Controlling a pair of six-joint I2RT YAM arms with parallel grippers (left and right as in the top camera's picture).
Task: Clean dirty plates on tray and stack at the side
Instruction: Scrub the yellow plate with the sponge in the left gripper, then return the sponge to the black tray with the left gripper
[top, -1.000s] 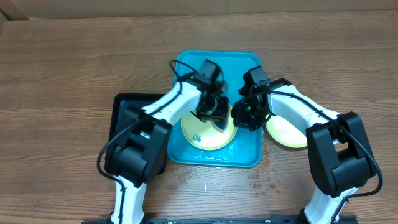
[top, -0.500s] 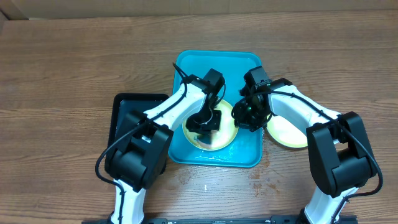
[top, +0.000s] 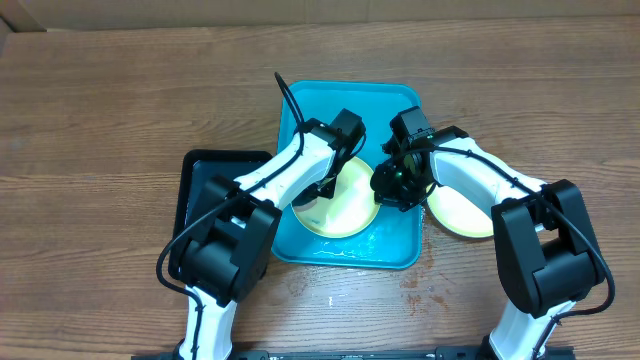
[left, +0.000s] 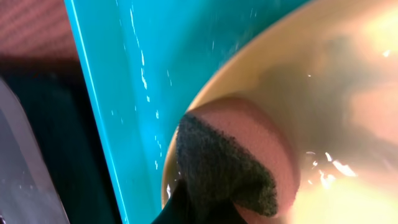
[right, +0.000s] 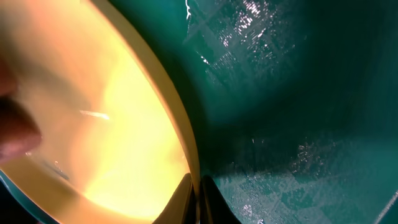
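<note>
A pale yellow-green plate (top: 345, 200) lies on the turquoise tray (top: 345, 105). My left gripper (top: 313, 196) is shut on a pink sponge with a dark green scouring face (left: 230, 162), pressed on the plate's left edge (left: 336, 81). No smear shows on the plate's visible surface. My right gripper (top: 393, 186) is shut on the plate's right rim, which sits between its fingers (right: 198, 196). The plate's inside (right: 106, 112) glows yellow beside the wet tray floor (right: 298, 93). Another plate (top: 465, 215) rests on the table right of the tray, partly under my right arm.
A smaller black tray (top: 200, 190) lies against the turquoise tray's left side; its edge shows in the left wrist view (left: 25, 155). Water drops lie on the turquoise tray (left: 124, 74). Wooden table all round.
My left gripper has slid the sponge from the plate's middle to its left edge. My right gripper has kept its hold on the right rim.
</note>
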